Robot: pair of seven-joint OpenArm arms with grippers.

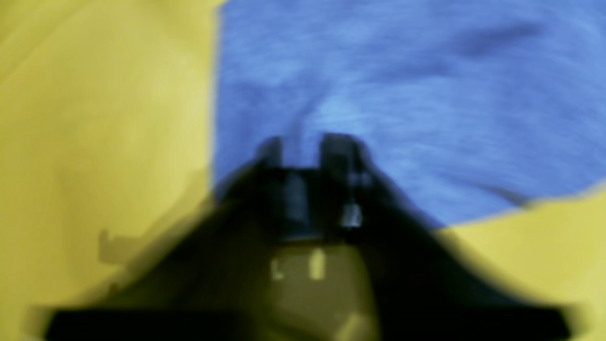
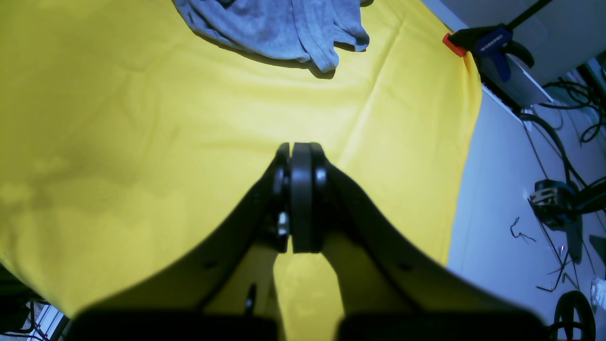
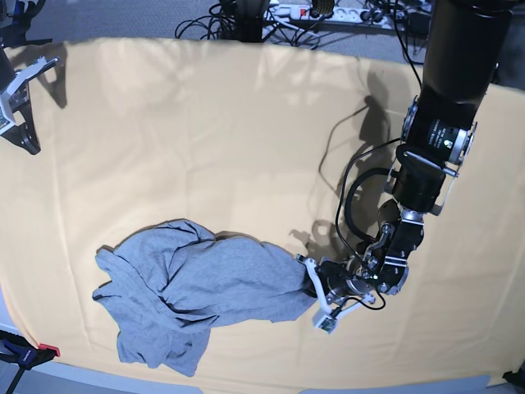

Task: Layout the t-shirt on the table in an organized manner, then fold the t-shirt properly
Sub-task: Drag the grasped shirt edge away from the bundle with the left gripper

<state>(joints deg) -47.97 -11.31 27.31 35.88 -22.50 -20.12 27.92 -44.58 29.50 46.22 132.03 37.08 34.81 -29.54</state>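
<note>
Layout stage, seen from the near edge of the table [image 3: 246,123] outward. The t-shirt [image 3: 197,291] lies crumpled in a heap by the near edge, sleeves and hem not distinguishable. At its edge nearest the left arm, the left gripper [image 3: 310,283] is closing on a pinch of the fabric; in the left wrist view the cloth [image 1: 402,94] bunches between the dark fingers [image 1: 338,151], though blur hides how deep the bite goes. To spread the heap well, the pinch should probably be drawn away from the shirt, low over the table, so the fabric slides flat rather than lifting whole. Far from the shirt, at the far corner, the right gripper [image 2: 300,149] is clenched on nothing, well apart from the garment; a second hold there would likely help.
</note>
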